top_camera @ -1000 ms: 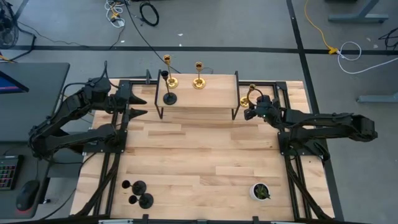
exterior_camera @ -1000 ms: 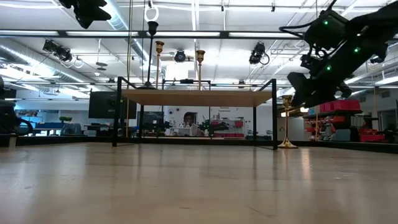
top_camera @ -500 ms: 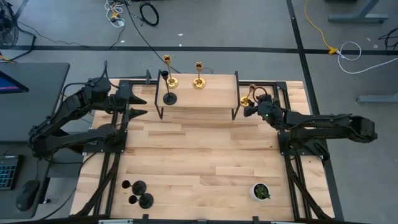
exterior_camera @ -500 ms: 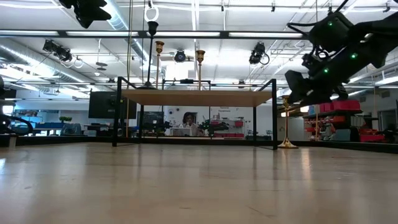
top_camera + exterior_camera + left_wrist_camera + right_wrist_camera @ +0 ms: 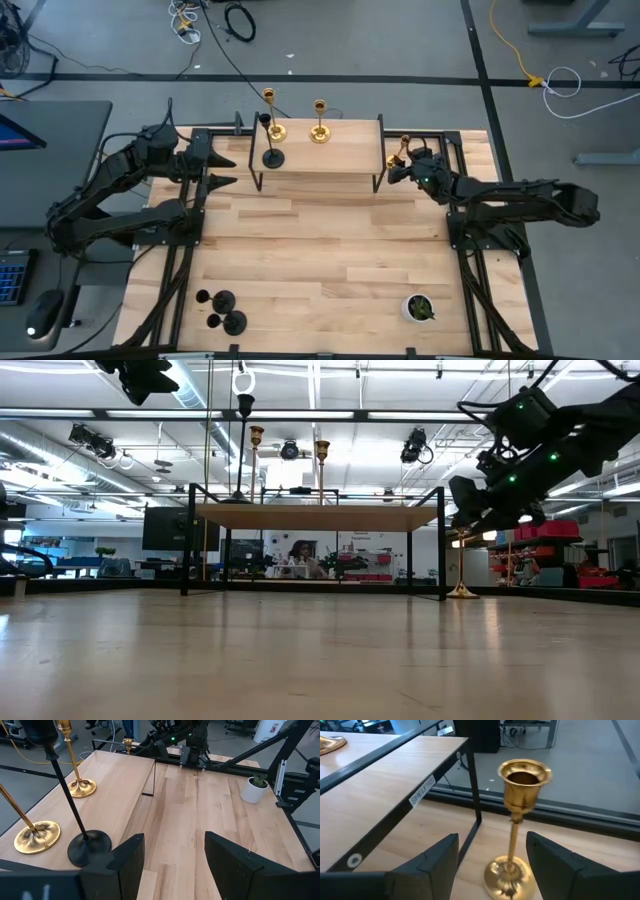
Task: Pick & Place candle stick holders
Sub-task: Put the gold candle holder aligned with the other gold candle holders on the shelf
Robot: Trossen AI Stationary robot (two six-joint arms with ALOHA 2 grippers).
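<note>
**Visitor:** Since a second earlier, what had changed?

**Guide:** Only the right gripper [image 5: 401, 170] had moved. It had crept toward the far edge of the wooden table [image 5: 320, 250], closing on a shiny gold candle stick holder [image 5: 404, 152] with a round base, thin stem and small cup. That holder stood upright near the far right corner, just beside the right end of a low wooden shelf on a black metal frame [image 5: 330, 150]. The right wrist view showed both fingers spread wide, the holder ahead of the gap and not gripped.

**Visitor:** And the left arm?

**Guide:** The left gripper [image 5: 230, 170] had not moved. It hovered by the shelf's left end with its jaws released and nothing in them.

**Visitor:** Where were the other holders?

**Guide:** Two more gold holders [image 5: 320, 125] stood upright along the shelf's far edge. One matte black holder [image 5: 271, 150] of the same slim shape stood near the shelf's left end. Two more black holders [image 5: 222, 308] sat close together near the table's front left corner.

**Visitor:** Anything else?

**Guide:** A small white pot with a green plant [image 5: 419, 308] sat near the front right corner.
</note>
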